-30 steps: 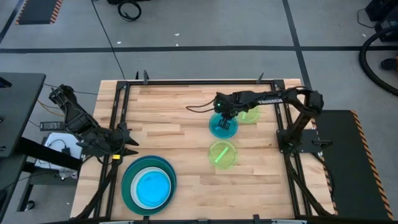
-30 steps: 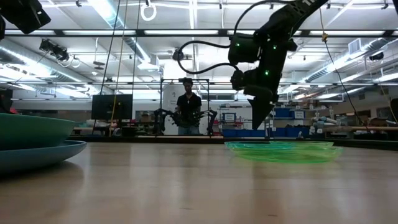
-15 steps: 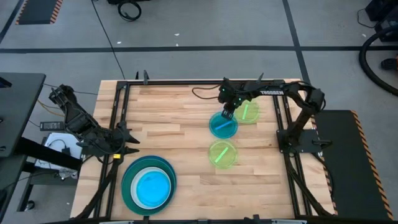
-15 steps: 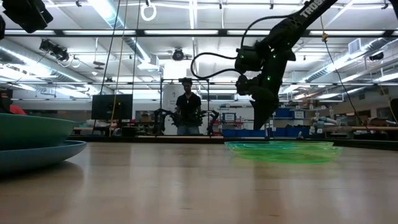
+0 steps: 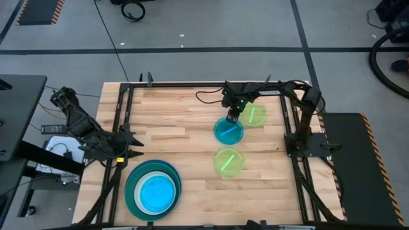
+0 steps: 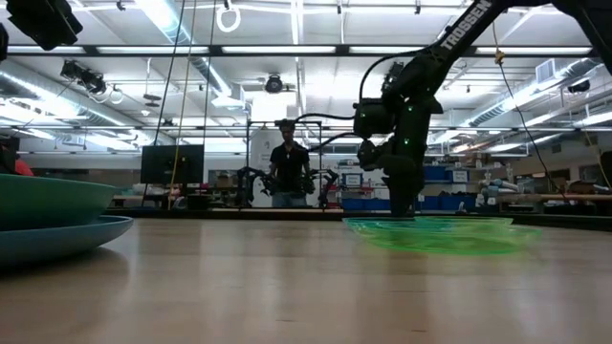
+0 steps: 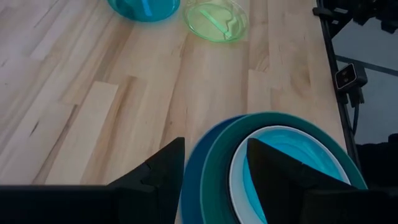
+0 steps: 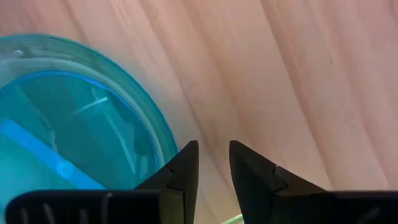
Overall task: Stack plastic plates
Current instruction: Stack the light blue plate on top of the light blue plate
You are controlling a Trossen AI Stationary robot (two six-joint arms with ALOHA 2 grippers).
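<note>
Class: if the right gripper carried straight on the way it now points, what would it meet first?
Most likely the bare table: the right gripper points down beside the cyan plate, just outside its rim, though depth is unclear.

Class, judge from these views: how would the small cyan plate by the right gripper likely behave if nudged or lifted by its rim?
The cyan plate looks thin and translucent, so probably light and a bit flexible. Lying flat on the smooth table, it would likely slide rather than tip. The right gripper stands at its raised rim, which seems grippable, perhaps slippery.
</note>
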